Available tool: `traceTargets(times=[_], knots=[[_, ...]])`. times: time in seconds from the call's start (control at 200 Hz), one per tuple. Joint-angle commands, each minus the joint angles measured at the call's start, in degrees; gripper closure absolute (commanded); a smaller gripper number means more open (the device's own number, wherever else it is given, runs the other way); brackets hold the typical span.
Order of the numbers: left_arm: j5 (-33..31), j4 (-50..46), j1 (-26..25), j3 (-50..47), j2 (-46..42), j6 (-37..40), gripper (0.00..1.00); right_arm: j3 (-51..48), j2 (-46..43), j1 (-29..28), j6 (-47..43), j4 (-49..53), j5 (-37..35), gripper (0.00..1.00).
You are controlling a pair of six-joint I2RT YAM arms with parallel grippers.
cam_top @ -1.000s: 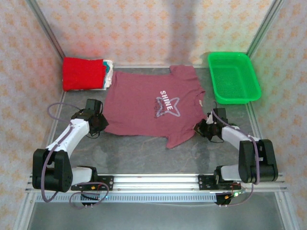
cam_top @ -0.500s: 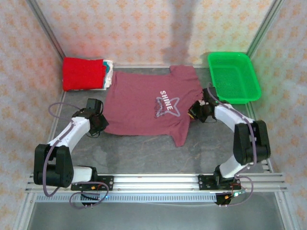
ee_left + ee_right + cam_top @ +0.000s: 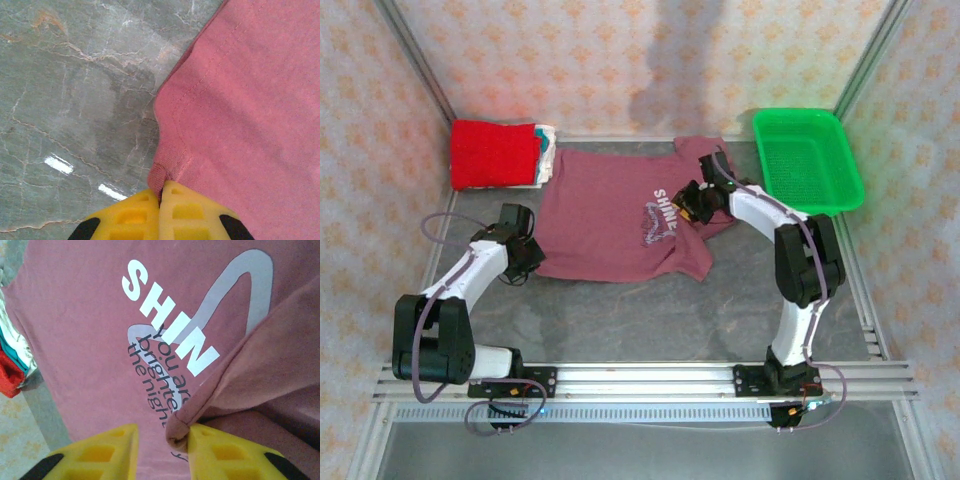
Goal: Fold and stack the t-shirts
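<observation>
Left jaws pinch maroon t-shirt (image 3: 610,215) hem; right jaws parted

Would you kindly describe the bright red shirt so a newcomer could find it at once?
Look to the far left corner of the grey table. There the bright red shirt lies folded on top of whitish shirts. Unlike the maroon t-shirt spread out beside it, it is plain, brighter and neatly squared.
</observation>
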State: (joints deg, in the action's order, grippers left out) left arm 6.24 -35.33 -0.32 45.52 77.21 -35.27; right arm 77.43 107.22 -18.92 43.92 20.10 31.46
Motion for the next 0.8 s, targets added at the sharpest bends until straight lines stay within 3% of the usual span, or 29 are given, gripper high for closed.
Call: traceTargets(times=[0.0,0.1,0.205,0.35,0.44,0.616,0.796], knots=[[0.00,0.22,0.71,0.59,0.35,1.42,1.00,-3.61,-9.24,1.12,-7.02,2.48,-4.24,0.61],[0.15,0.72,1.09,-0.03,0.48,1.60,1.00,-12.74,-17.22,4.98,-7.31,2.42,-6.38,0.56],[0.50,1.40,1.44,-0.35,0.87,1.59,1.00,-21.55,-22.35,9.57,-8.43,2.06,-4.04,0.53],[1.03,1.06,1.46,0.09,1.19,1.67,1.00,-28.81,-25.36,10.39,-11.90,4.19,0.62,0.49],[0.63,1.05,1.50,-0.12,0.76,1.81,1.00,-34.19,-27.36,10.40,-10.96,-0.67,4.53,0.45],[1.26,1.10,1.48,0.00,1.13,1.61,1.00,-36.80,-26.06,10.25,-9.80,-5.26,8.38,0.45],[1.58,1.93,1.47,-1.17,-0.11,1.16,1.00,-39.39,-22.16,10.17,-7.31,-14.05,11.80,0.57]])
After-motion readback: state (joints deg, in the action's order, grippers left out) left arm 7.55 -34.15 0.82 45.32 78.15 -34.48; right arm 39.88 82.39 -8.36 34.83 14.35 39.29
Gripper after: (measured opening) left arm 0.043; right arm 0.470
